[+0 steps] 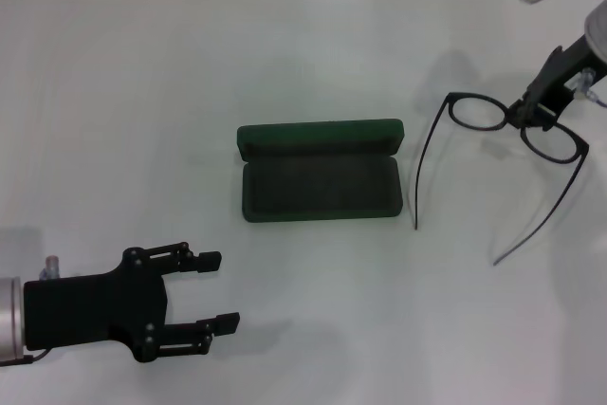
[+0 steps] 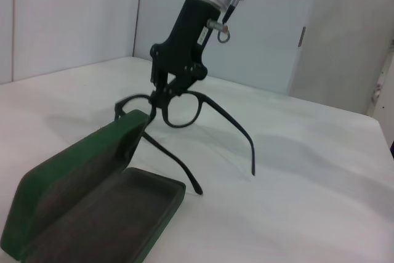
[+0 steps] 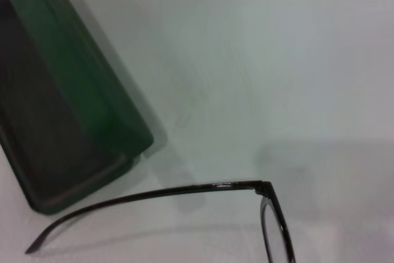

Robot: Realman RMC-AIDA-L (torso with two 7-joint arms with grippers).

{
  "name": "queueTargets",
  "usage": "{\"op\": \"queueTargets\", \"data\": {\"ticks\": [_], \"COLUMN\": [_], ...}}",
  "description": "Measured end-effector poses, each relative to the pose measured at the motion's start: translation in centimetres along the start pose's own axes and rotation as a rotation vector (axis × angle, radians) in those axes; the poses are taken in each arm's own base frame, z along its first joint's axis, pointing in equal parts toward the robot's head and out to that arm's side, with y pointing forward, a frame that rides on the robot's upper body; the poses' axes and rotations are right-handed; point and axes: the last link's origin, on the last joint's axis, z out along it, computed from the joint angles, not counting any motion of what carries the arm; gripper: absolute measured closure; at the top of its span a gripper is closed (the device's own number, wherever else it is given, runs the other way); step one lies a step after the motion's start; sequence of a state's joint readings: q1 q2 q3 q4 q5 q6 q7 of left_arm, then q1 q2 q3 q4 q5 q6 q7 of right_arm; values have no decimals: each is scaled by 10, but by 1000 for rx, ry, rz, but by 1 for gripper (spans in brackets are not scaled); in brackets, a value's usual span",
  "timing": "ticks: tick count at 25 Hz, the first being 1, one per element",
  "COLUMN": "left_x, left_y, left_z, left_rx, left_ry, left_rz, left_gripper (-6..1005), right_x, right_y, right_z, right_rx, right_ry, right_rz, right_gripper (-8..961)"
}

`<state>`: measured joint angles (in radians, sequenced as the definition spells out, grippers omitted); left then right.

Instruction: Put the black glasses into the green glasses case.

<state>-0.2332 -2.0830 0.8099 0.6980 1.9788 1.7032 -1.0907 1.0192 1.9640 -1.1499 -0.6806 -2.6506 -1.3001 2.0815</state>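
Glasses: your right gripper (image 1: 539, 113) is pinching the black glasses (image 1: 512, 125) at the bridge, fingers closed on it, at three o'clock of the open green glasses case (image 1: 321, 182). They're looking light and fragile, temples splayed. Left gripper (image 1: 213, 291) is idling, fingers wide.

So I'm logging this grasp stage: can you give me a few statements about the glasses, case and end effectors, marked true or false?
1. The green glasses case lies open. True.
2. The black glasses are inside the case. False: they are outside it, on the robot's right.
3. The right end effector grips the glasses at the bridge. True.
4. The left end effector holds the case. False: it is open, apart from the case.
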Motion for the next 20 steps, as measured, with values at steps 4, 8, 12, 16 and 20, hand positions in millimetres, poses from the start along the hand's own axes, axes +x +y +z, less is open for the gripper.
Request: {"op": "queueTargets", "data": {"ticks": [4,8,12,16,20], "left_x": [0,1,6,15,26], "left_y": [1,3,4,3,0], "left_z": [-1,-3,-2,0,1], "left_rx": [-2,-13,-34,-43,-60], "left_ry": [1,19,41,85,128], "left_rz": [-8,-12,-5,9,34], "left_gripper": [234,234,234,234,234], "right_x": [3,15,37,51,62], "right_y": [-7,-13,-11,-3,8], "right_z": [-16,-34,-46,-57,-69], "right_rx": [4,28,59,67,49], "right_ry": [-52,-130,-241,-447,-659], "right_rz": [46,91,93,53,-28], "right_gripper": [908,907,907,907,908]}}
